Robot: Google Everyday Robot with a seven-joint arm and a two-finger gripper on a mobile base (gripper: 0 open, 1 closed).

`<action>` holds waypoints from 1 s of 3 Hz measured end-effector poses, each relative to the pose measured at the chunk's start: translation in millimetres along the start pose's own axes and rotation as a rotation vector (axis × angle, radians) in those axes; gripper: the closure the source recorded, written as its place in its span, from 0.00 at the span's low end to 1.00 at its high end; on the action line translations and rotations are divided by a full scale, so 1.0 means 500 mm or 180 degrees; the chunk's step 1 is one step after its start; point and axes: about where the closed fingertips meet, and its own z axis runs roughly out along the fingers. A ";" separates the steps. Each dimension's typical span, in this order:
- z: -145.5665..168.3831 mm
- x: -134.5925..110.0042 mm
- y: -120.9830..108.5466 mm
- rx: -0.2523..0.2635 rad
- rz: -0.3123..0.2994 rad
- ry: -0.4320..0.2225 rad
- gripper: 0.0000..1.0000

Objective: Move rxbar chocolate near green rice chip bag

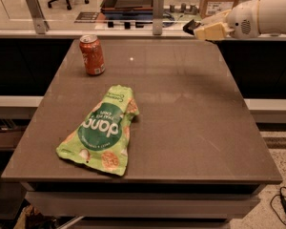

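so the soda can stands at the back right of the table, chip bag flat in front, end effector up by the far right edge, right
No: the camera view shows the soda can at the back left of the table, not back right. The chip bag does lie flat in front, and the end effector is up by the far right edge.

We see the green rice chip bag (101,132) in bright green, with a dark green circle, white lettering and round tan chips printed near its lower edge. The soda can (92,55) at the upper left is orange-red with a silvery top. The table (195,128) is a plain grey-brown with a faint sheen. At the upper right of the frame the pincer (196,29) is cream, dark at its tip, on a white arm (271,13). The floor (9,4) beyond is pale beige.
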 end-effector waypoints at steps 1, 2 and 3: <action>-0.025 0.014 0.039 -0.0124 -0.0022 0.0050 1.00; -0.046 0.036 0.081 -0.0190 -0.0028 0.0089 1.00; -0.057 0.068 0.131 -0.0283 -0.0022 0.0149 1.00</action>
